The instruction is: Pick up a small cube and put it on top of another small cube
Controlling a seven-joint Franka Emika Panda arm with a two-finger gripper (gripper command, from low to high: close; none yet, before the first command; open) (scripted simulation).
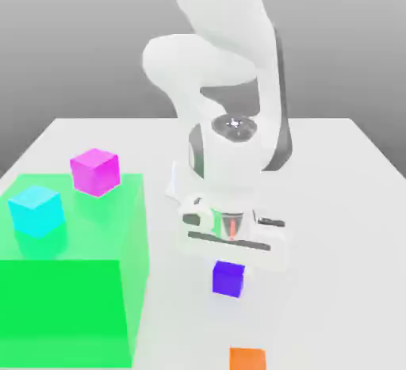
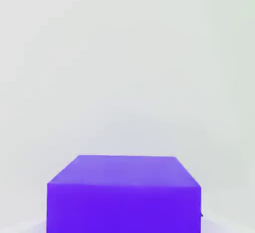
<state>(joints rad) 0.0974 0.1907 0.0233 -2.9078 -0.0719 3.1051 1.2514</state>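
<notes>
The gripper point(image 1: 228, 269) is closed on the small cube point(image 1: 228, 279), a deep violet-blue block with plain matte faces.

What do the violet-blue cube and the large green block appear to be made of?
The violet-blue cube looks like matte plastic or painted wood, its faces plain and grainless. The large green block could be smooth plastic, perhaps slightly glossy, given its even colour and paler top.

Four small cubes: one violet-blue point(image 1: 228, 279) at the gripper point(image 1: 230, 272), one orange point(image 1: 247, 359) nearer the camera than it, and two, magenta point(image 1: 95, 173) and cyan point(image 1: 36, 211), off toward the exterior view's left. One large green block point(image 1: 67, 309), also left of the gripper there.
</notes>
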